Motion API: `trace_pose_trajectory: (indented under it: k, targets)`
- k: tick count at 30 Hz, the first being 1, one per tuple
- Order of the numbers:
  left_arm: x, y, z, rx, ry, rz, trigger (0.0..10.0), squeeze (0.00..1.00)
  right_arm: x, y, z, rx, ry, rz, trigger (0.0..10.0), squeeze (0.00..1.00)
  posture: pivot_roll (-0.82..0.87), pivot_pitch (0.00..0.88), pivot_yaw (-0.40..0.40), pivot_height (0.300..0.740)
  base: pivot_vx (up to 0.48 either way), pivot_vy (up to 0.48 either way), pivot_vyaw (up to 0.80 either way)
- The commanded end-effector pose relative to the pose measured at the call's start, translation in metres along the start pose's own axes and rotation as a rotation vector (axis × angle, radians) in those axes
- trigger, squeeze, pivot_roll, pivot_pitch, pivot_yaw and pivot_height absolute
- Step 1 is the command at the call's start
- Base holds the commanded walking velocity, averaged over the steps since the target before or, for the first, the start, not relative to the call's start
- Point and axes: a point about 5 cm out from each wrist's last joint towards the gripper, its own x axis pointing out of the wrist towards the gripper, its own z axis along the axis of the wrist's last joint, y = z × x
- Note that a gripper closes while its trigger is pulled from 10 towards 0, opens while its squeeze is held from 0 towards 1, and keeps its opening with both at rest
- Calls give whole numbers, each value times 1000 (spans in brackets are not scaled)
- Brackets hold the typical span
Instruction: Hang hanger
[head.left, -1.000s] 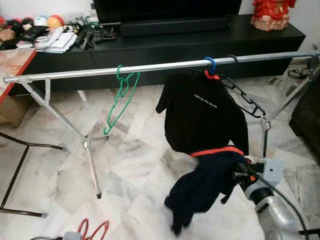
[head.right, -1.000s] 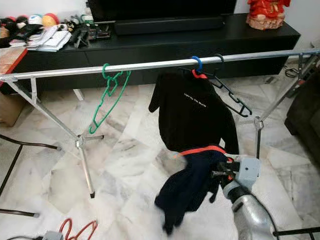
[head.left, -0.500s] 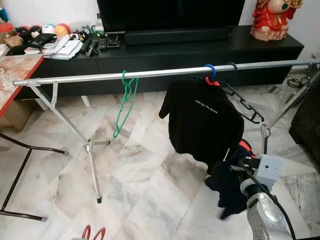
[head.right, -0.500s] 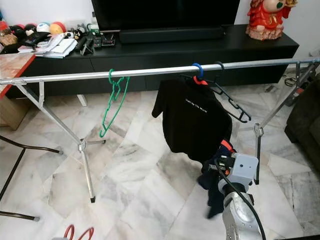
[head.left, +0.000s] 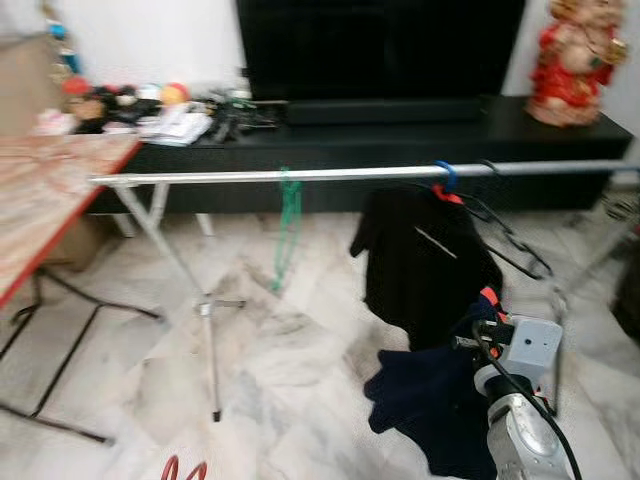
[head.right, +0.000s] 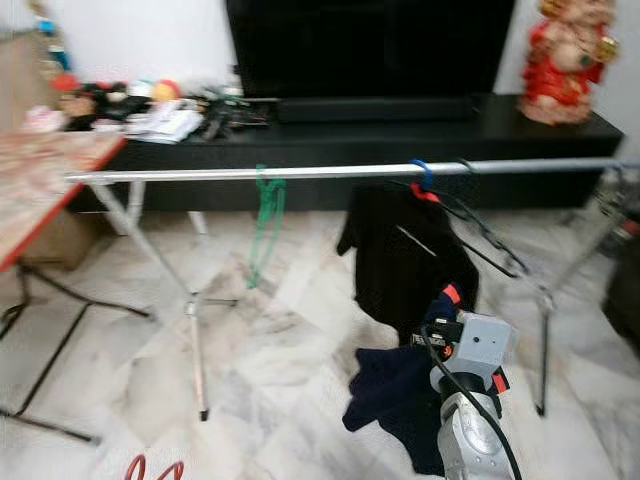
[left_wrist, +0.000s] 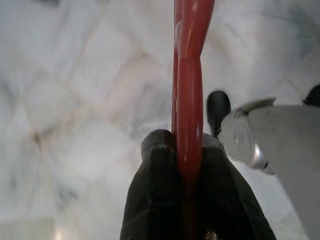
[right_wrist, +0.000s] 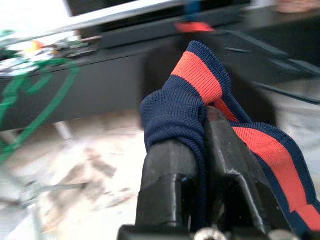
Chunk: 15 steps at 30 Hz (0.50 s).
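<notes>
Right gripper (right_wrist: 200, 150) clamped tight on a fold of navy garment (head.left: 430, 400) with an orange stripe, low in front of the silver rail (head.left: 330, 175), below the black shirt (head.left: 420, 265) hanging off a blue-hooked hanger (head.left: 446, 178). Rest of that navy garment drooping toward the marble floor (head.left: 290, 370). Left gripper (left_wrist: 182, 165) pressed shut around a red hanger (left_wrist: 187, 75), held low over the floor, well short of the rail; red loops of it (head.left: 183, 470) peeking up near the bottom of the head view. Green hanger (head.left: 287, 225) hooked on the rail, left of the black shirt, plus an empty black hanger (head.left: 515, 245) just right of the shirt. Behind the rail, a long black TV cabinet (head.left: 400, 140) with clutter on its left end and a red figurine (head.left: 577, 60) on the right. Whole scene a bit blurry.
</notes>
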Motion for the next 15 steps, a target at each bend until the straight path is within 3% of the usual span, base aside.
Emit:
trace_pose_trajectory:
  k: [1, 4, 9, 15]
  targets:
    - [-1, 4, -5, -11, 16, 20, 10000, 0, 5, 9, 7, 5, -35, 43, 10000, 0, -55, 35, 29, 740, 0, 0, 781]
    - [-1, 3, -6, -24, 11, 29, 10000, 0, 6, 9, 7, 4, -39, 43, 10000, 0, -58, 36, 26, 740, 0, 0, 785]
    - [-2, -4, -13, 41, 43, -9, 10000, 0, 7, 7, 6, 20, -33, 12, 10000, 0, -63, 38, 28, 740, 0, 0, 0]
    - [-2, -4, -17, 32, 57, -1, 10000, 0, 8, 9, 5, 26, -29, 22, 10000, 0, -60, 32, 26, 740, 0, 471, 0]
